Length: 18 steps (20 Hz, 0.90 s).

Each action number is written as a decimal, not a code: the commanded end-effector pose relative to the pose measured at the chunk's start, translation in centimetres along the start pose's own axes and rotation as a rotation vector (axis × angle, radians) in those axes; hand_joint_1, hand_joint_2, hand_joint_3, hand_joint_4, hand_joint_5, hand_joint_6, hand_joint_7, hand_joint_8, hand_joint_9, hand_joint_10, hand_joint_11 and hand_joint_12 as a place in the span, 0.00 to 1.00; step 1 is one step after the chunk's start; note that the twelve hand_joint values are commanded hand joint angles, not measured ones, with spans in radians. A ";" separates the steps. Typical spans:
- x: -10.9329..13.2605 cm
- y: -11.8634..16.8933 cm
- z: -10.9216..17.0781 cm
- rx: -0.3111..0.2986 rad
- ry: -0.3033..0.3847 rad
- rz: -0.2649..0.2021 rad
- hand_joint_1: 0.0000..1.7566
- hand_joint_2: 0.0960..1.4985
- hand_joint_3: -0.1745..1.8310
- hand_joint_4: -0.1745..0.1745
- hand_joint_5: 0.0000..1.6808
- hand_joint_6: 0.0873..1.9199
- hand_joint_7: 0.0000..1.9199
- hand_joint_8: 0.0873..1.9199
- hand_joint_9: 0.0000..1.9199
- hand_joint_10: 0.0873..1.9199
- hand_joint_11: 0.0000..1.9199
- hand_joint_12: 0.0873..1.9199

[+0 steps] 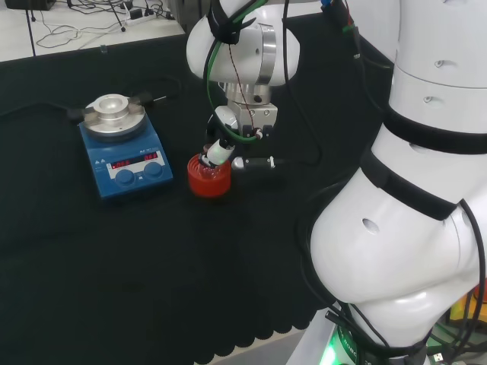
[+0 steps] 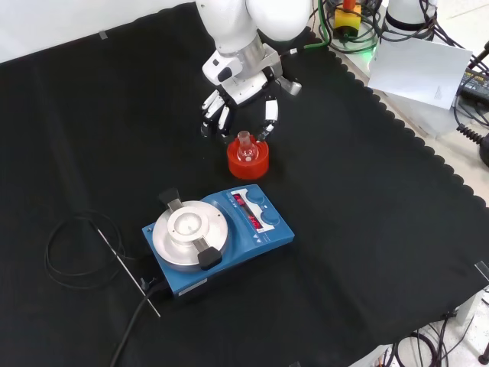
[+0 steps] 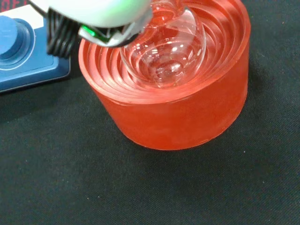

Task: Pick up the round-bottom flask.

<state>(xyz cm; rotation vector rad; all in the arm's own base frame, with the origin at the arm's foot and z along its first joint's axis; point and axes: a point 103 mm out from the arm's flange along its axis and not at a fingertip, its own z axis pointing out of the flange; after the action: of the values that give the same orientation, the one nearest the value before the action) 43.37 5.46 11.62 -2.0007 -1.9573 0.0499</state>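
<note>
The flask (image 2: 244, 145) sits in the red stand (image 2: 247, 160), its clear bulb down in the ribbed hollow and its short neck poking up. The hand (image 2: 238, 103) hangs just above and behind it in the front view. The fingers (image 2: 215, 116) are on one side and the thumb (image 2: 270, 115) on the other, spread apart and hanging relaxed, with the neck below the gap between them. Nothing is pinched; I can't see any contact with the glass.

From the wrist view the bulb (image 3: 164, 54) is thin, clear and looks empty, so I'd judge it light, rigid and easy to crack. Smooth glass like that will be slippery, and the round body gives little to grip. It is also sunk in the stand, out of reach from the sides.

The neck looks like the place to take it: narrow, straight and standing free above the rim. The grip wants to close gently across it, then lift straight up so the bulb clears the ribs without knocking.

The hotplate (image 2: 220, 237) is well beyond the stand from the hand, out of the way.
</note>
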 end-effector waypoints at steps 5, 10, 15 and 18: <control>0.1 0.6 -0.1 0.002 -0.010 0.001 0.56 0.33 0.44 0.31 0.52 0.36 0.11 0.31 0.24 0.32 0.13 0.70; 0.1 0.7 0.0 0.006 -0.022 0.002 0.56 0.33 0.44 0.27 0.55 0.38 0.11 0.32 0.24 0.32 0.14 0.70; 0.0 0.9 0.2 0.014 -0.021 0.003 0.56 0.34 0.44 0.25 0.56 0.38 0.12 0.32 0.24 0.32 0.14 0.70; 0.2 1.0 0.1 0.013 -0.030 -0.001 0.57 0.34 0.44 0.25 0.55 0.38 0.12 0.32 0.24 0.32 0.14 0.70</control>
<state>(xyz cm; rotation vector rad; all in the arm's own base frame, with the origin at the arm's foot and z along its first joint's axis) 44.22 5.58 11.24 -2.0029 -1.9651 0.0860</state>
